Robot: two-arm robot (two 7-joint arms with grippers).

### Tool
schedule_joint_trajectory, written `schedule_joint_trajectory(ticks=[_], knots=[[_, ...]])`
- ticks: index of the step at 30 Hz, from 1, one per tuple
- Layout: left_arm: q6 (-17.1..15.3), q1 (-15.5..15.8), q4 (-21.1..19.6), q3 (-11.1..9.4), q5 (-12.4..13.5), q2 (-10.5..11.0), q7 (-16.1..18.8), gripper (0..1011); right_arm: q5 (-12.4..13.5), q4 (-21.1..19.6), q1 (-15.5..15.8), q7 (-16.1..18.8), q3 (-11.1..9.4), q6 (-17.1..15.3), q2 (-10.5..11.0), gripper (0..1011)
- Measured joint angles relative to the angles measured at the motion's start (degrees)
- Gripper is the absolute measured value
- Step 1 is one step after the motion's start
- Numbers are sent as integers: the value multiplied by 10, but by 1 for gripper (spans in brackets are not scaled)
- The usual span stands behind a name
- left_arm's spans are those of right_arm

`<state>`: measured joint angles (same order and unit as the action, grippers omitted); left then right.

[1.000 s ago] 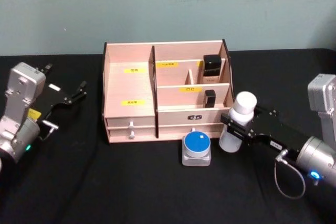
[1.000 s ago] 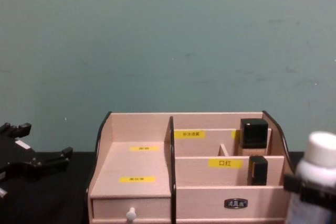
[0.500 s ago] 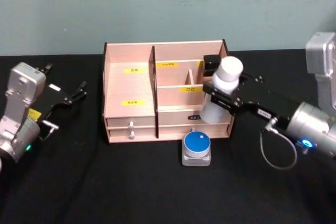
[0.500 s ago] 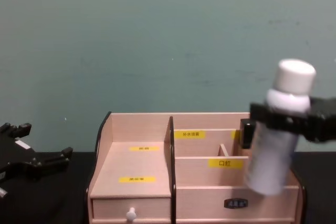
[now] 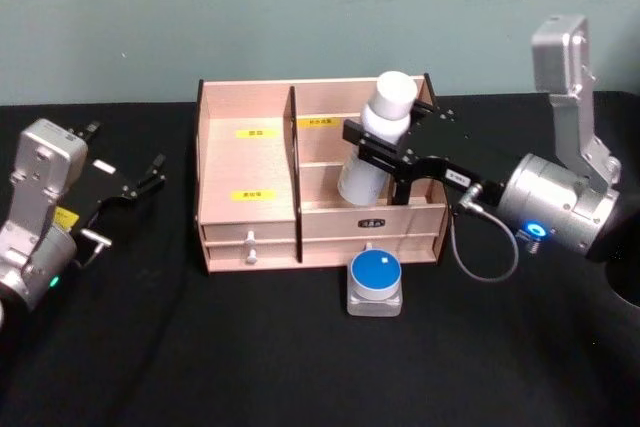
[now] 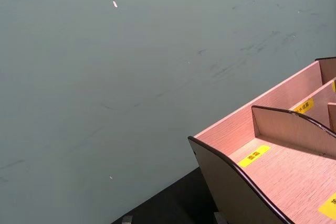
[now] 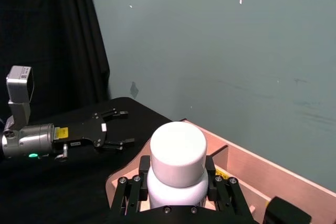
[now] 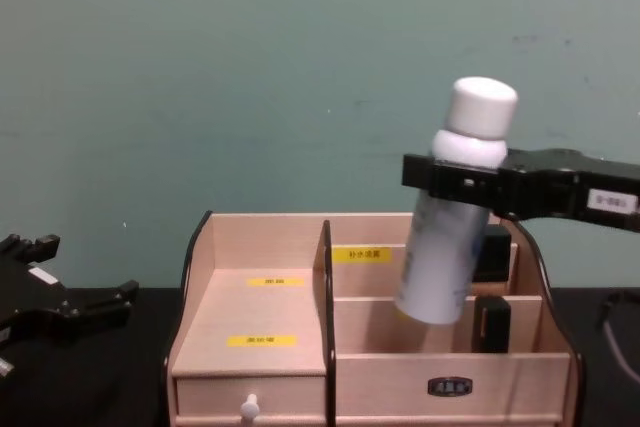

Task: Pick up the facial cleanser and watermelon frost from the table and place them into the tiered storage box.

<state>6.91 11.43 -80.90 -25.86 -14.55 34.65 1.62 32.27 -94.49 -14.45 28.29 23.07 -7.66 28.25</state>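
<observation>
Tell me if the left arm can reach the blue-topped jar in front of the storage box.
Probably yes. The left gripper sits open left of the tiered storage box, with only the box's front left corner between it and the blue-topped jar. The right gripper holds the white bottle above the box, out of the way.

You've got a black counter (image 5: pixel 250 357) and a scuffed teal wall (image 8: pixel 300 77) behind it. Two small black containers: the taller (image 8: pixel 497 252) sits higher, the shorter (image 8: pixel 490 324) just below it. A dark curtain (image 7: pixel 47 40) hangs beside the wall.

right end effector (image 5: pixel 383 154) clamped, left arm (image 5: pixel 40 212) parked.
</observation>
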Motion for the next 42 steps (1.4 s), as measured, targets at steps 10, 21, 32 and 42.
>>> schedule_joint_trajectory(ticks=[10, 21, 32, 42], knots=[[0, 0, 0, 0, 0, 0, 0, 1001, -15, 52, -49, -17, 26, -2, -21, 593], [0, 0, 0, 0, 0, 0, 0, 1001, -44, 101, -86, -31, 37, 2, -43, 593], [0, 0, 0, 0, 0, 0, 0, 1001, -60, 127, -107, -33, 39, 3, -62, 593], [0, 0, 0, 0, 0, 0, 0, 1001, -77, 153, -122, -32, 44, 9, -79, 593]])
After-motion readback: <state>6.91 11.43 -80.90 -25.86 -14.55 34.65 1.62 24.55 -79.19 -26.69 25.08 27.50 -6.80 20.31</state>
